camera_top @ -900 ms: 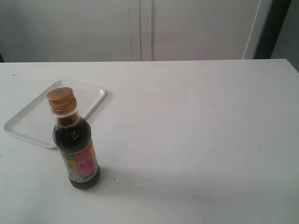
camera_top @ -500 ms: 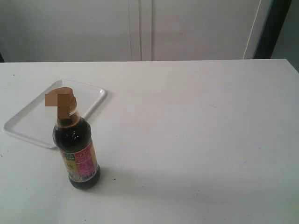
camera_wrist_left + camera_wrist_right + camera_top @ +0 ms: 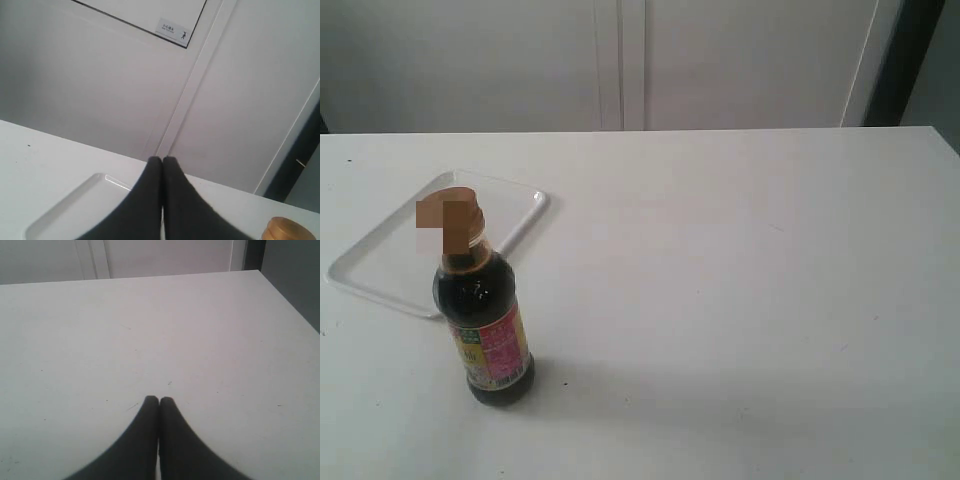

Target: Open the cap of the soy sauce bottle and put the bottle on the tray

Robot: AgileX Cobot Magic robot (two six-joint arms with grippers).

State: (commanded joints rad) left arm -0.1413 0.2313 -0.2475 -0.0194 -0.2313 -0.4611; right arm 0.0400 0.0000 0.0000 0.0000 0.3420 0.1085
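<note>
Nothing had moved since a moment before: the soy sauce bottle [image 3: 486, 320] stood capped on the table just in front of the tray [image 3: 380, 262], both grippers [image 3: 162, 161] [image 3: 159, 401] were closed and empty, so the task was unstarted.

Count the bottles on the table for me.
1. The soy sauce bottle stands upright on the table, just in front of the tray, not on it. Only its cap shows in the left wrist view. No others visible.
</note>
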